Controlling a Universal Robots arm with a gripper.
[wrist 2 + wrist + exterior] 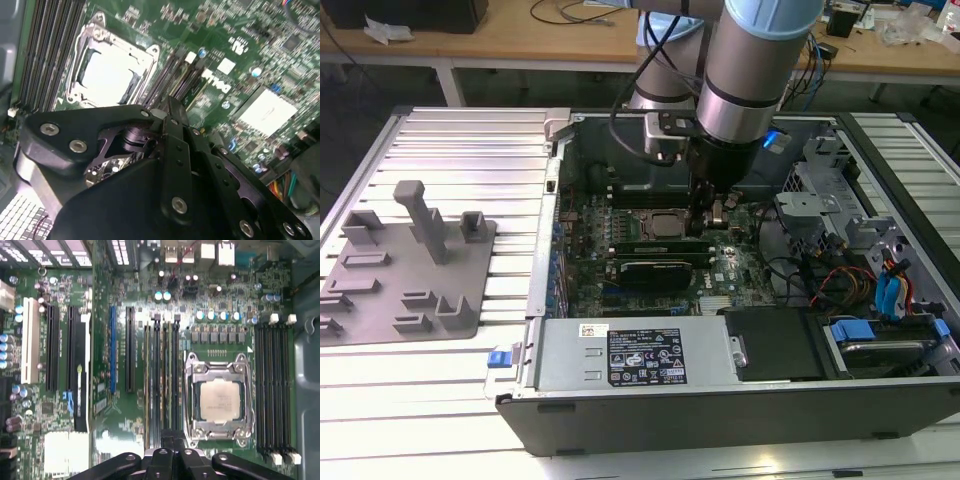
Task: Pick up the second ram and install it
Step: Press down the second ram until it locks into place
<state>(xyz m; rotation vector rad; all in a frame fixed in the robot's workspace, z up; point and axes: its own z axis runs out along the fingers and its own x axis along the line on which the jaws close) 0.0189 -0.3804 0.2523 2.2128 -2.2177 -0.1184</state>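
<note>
My gripper (708,218) is low inside the open computer case, over the memory slots beside the silver processor (665,224). In both wrist views its black fingers (173,444) (170,107) are closed together, shut, with nothing visible between them. A thin green stick, the second ram (168,385), stands on edge in the slots next to the processor socket (220,400), and its near end runs under my fingertips. I cannot tell whether the fingertips touch it. Another green stick (148,385) sits in a neighbouring slot.
A grey plastic tray with upright pegs (410,270) lies on the ribbed table at the exterior view's left. Inside the case are a metal drive cage (810,210), coloured cables (880,285), the power supply (630,355) and another slot bank (272,390).
</note>
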